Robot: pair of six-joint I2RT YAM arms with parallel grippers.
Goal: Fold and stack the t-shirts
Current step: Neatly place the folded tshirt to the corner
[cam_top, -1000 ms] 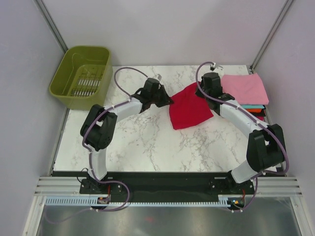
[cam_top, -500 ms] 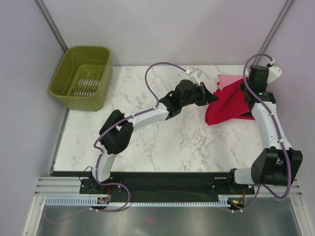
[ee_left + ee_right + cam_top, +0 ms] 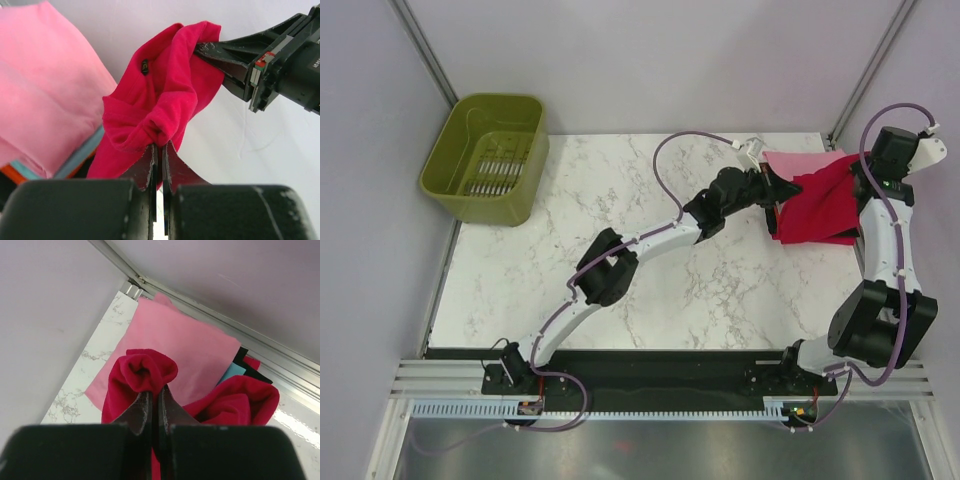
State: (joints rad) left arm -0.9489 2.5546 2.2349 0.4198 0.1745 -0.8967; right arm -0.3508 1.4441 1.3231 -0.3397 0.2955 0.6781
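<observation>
Both my claws are clamped on the red shirt (image 3: 820,205). From above, it hangs at the right of the frame, slung between my left claw (image 3: 775,187) and my right claw (image 3: 858,172). It overlaps the pink shirt (image 3: 798,160), which tops the stack in the upper right corner of the table (image 3: 620,260). I cannot tell whether red touches pink yet.

From my left wrist, my jaws at bottom centre are squeezed together on a bunched fold of red cloth (image 3: 165,100). My right claw (image 3: 200,47) bites another corner at the upper right. The pink shirt fills the upper left, with the edges of a teal shirt (image 3: 82,155) and an orange shirt (image 3: 10,173) showing beneath it.

From my right wrist, my jaws at bottom centre are closed on a rolled wad of red (image 3: 145,369). The pink shirt lies flat behind it, and a black shirt (image 3: 248,364) edge shows at the right.

I judge this cloth light and quite limp. It sags between my two grips and crumples wherever I pinch it, so it will not keep its fold unaided. It seems grippy rather than slick, yet a shallow bite on one ply could pull free. Two well-separated corners of the folded edge, with all layers caught, look best to me
</observation>
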